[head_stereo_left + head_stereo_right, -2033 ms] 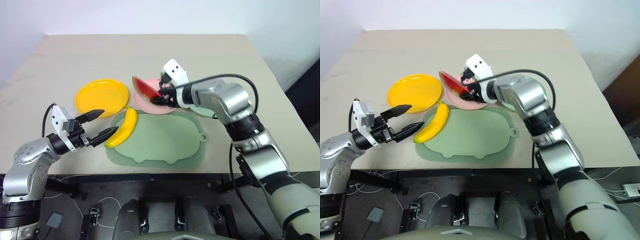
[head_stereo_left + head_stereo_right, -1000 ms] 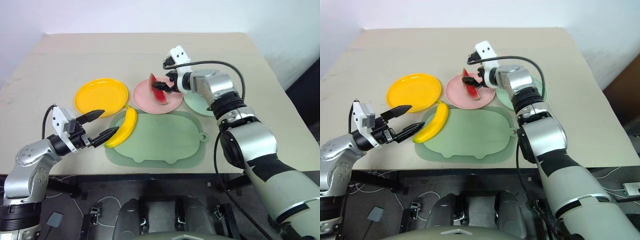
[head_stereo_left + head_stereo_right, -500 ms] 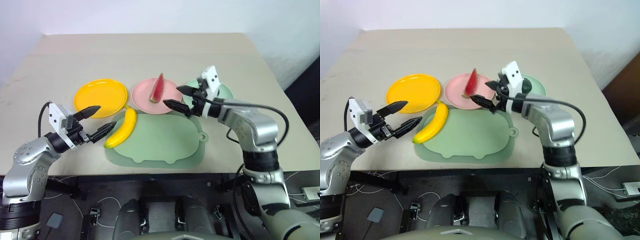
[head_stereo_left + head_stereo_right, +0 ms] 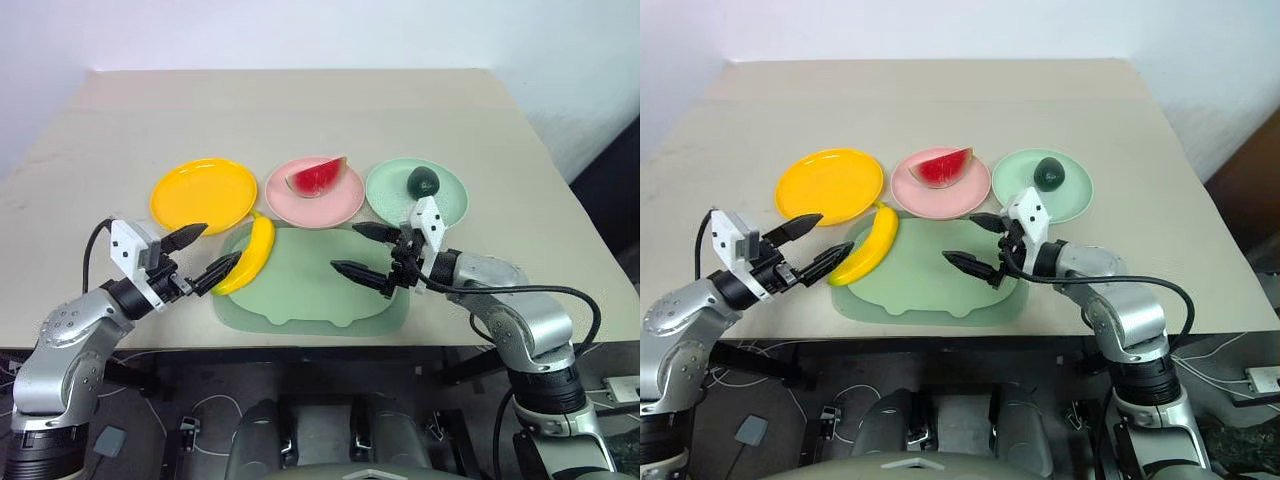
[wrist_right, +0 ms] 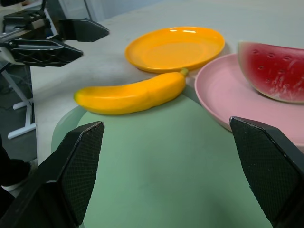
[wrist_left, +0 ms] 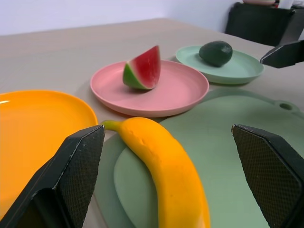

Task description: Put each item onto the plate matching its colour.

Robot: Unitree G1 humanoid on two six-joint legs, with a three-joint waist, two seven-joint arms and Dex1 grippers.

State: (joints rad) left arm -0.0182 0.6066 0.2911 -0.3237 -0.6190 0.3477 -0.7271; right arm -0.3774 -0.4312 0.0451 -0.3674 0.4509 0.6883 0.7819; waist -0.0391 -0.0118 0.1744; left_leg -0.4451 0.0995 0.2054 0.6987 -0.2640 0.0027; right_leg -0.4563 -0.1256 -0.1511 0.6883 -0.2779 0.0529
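Head view: left end effector (image 4: 201, 251) open, empty, beside banana (image 4: 254, 256) on mat (image 4: 310, 290); right end effector (image 4: 358, 249) open, empty. Left wrist view: straddle banana's middle, then carry to yellow plate (image 6: 38, 123).

Three plates in a row across the table (image 4: 300, 110): left plate (image 4: 203, 194), middle plate (image 4: 315, 192), right plate (image 4: 416, 193). Watermelon wedge (image 4: 317, 176) on middle plate, avocado (image 4: 423, 181) on right plate. Mat (image 4: 310, 280) just in front of the plates. Banana (image 4: 250, 257) on mat's left edge, tip toward left plate.
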